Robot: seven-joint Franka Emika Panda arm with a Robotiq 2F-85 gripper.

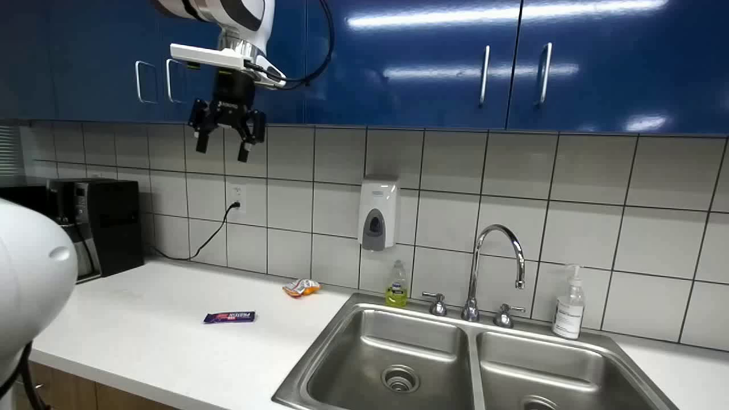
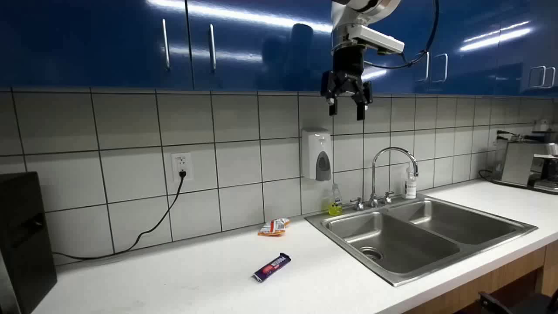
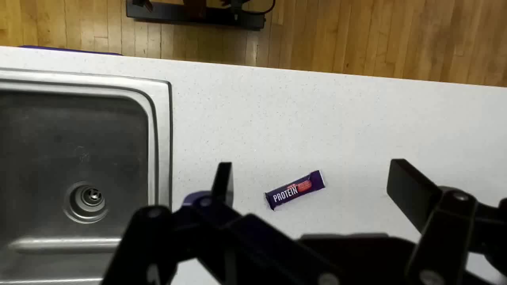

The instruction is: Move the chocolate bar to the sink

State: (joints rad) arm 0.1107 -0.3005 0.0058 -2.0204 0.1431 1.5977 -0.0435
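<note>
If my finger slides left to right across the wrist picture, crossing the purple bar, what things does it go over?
The drain → the sink's right-hand rim → one dark pincer fingertip → the purple chocolate bar → the other pincer fingertip.

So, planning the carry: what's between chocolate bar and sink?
Only countertop from bar to sink in both exterior views; the orange packet lies nearer the wall.
</note>
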